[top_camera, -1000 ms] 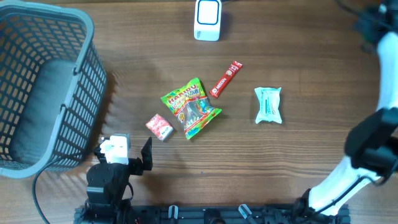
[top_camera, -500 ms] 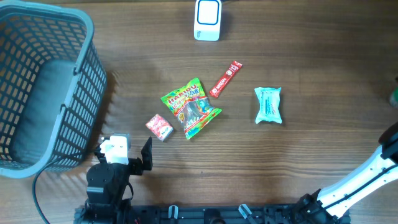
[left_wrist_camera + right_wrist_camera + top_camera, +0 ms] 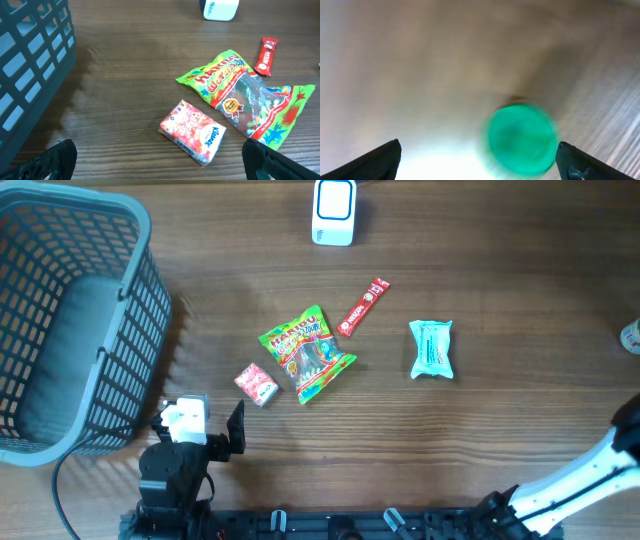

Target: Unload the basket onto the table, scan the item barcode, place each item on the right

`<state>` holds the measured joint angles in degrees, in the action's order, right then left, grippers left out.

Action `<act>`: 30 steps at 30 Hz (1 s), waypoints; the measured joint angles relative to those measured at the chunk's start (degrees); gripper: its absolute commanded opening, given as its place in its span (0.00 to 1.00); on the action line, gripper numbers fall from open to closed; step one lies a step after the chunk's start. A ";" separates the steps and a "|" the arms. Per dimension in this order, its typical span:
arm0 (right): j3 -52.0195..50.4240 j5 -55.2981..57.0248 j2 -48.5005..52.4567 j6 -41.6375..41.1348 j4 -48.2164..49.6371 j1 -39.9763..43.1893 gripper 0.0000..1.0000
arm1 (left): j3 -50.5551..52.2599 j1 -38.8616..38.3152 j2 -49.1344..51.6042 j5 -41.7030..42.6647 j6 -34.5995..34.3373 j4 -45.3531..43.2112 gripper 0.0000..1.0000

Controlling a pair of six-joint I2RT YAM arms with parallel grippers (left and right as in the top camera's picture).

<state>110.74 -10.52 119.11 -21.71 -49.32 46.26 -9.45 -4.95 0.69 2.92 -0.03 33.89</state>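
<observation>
We see the white box-shaped barcode scanner [image 3: 334, 211] standing at the far middle of the brown wooden worktop [image 3: 500, 260]. Well apart from it, mid-worktop, lie four items: a green crinkled gummy-sweet bag [image 3: 307, 353], a slim red stick sachet [image 3: 364, 306] just beyond it, a small pink tissue pack [image 3: 257, 384] beside its near left corner, and a pale teal wrapped packet [image 3: 432, 348] to the right. A grey plastic lattice basket [image 3: 150, 310] fills the left side.

Our left end effector [image 3: 160, 161] hangs low near the basket, its fingers spread wide with nothing between them, the tissue pack just ahead. Our right end effector [image 3: 477, 157] is out past the right edge, also spread wide and gripping nothing. A blurred round green object [image 3: 521, 139] sits below it, untouched; we cannot tell what it is.
</observation>
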 measured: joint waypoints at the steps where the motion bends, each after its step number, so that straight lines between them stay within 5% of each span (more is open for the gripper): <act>1: 0.57 -1.33 -3.43 -0.59 -0.52 -1.05 1.00 | 0.00 0.00 0.00 0.00 0.00 0.00 1.00; 8: 4.28 -1.14 -21.88 -1.66 -9.62 -22.43 1.00 | 0.00 0.00 0.00 0.00 -0.02 0.00 1.00; 17: -1.40 14.97 -16.92 1.46 -23.39 -54.51 1.00 | 0.00 0.00 0.00 0.00 0.00 0.00 1.00; 30: -19.08 29.66 -4.70 -4.79 -23.96 -68.52 0.88 | 0.00 0.00 0.00 0.00 0.00 0.00 1.00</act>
<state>91.66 19.14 114.41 -26.50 -73.28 -22.26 -9.45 -4.95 0.69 2.92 -0.03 33.89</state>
